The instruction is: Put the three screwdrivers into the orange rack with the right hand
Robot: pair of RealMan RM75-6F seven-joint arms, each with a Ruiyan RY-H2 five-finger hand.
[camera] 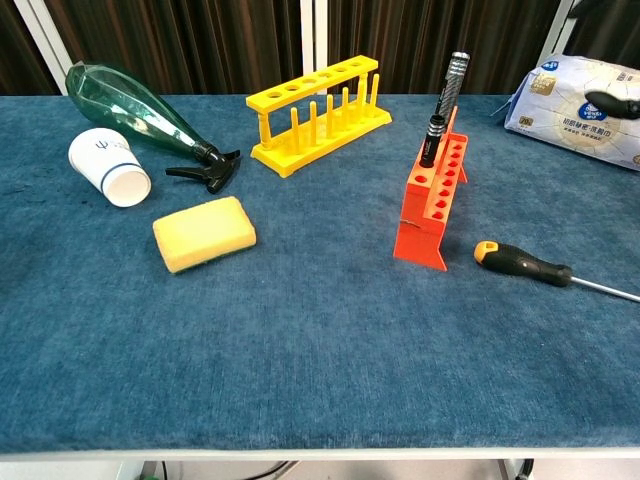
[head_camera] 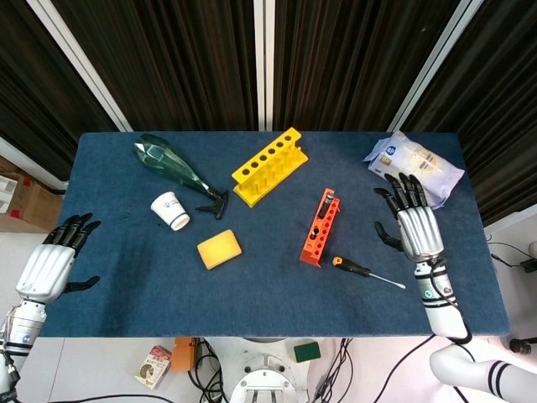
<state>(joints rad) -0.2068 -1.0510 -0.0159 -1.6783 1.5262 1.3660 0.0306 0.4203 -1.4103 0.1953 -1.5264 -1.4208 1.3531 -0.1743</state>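
The right hand [head_camera: 414,220] has a silver-white back plate and black fingers [head_camera: 399,188], with a black thumb at its side. Below it sits a white wrist with a dark ring and a small green dot, then a white forearm banded in black. The left hand [head_camera: 52,259] looks alike: pale silver shell, black fingers, white wrist.

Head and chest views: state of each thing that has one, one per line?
orange rack: upright, two black screwdrivers standing in it
orange-and-black screwdriver: lying flat beside the rack
spray bottle: on its side
paper cup: tipped over
yellow rack: upright, empty
right hand: open, holds nothing
left hand: at the table edge, holds nothing
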